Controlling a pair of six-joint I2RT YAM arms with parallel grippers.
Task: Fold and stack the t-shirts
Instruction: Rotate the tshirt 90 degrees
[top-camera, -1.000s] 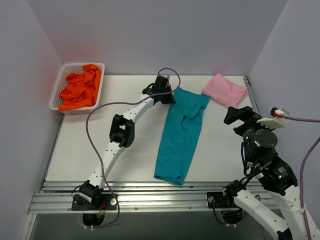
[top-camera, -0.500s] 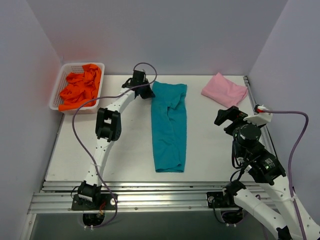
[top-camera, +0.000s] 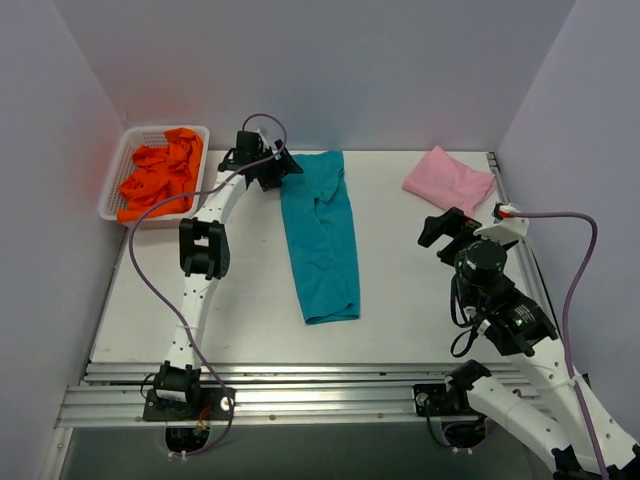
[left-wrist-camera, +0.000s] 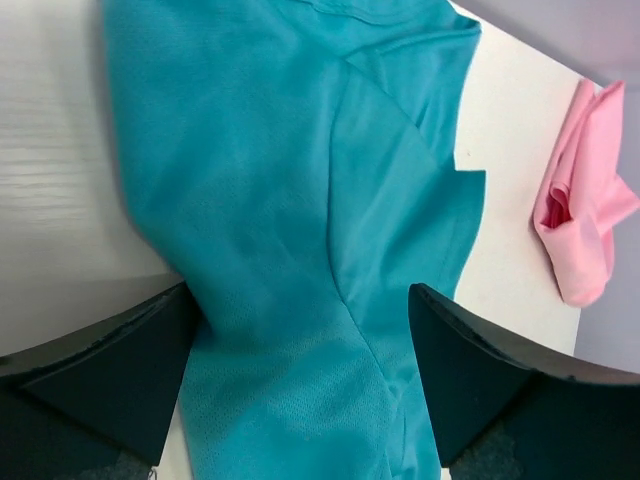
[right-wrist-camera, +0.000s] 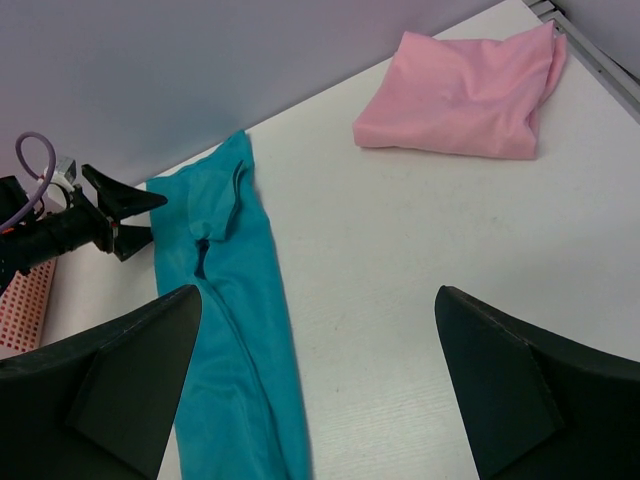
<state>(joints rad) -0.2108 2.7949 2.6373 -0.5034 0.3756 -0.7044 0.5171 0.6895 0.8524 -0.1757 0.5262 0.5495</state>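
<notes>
Between edge of teal t-shirt (top-camera: 320, 240) and pink t-shirt (top-camera: 450, 180), wide white tabletop (top-camera: 400, 275).

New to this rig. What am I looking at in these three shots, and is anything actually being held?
Two robot arms are bolted at the near edge of a white table. The wide shot comes from a fixed camera above and behind them. The other two come from a camera on each wrist, so the dark shapes in their bottom corners are that arm's own fingers.

On the table lie a teal t-shirt, folded into a long narrow strip, and a folded pink t-shirt at the far right. Orange t-shirts sit crumpled in a white basket at the far left.

The left end effector is at the far end of the teal t-shirt, jaws wide over the cloth. The right end effector hovers open on the right side, nearer the pink t-shirt. Neither holds anything.
</notes>
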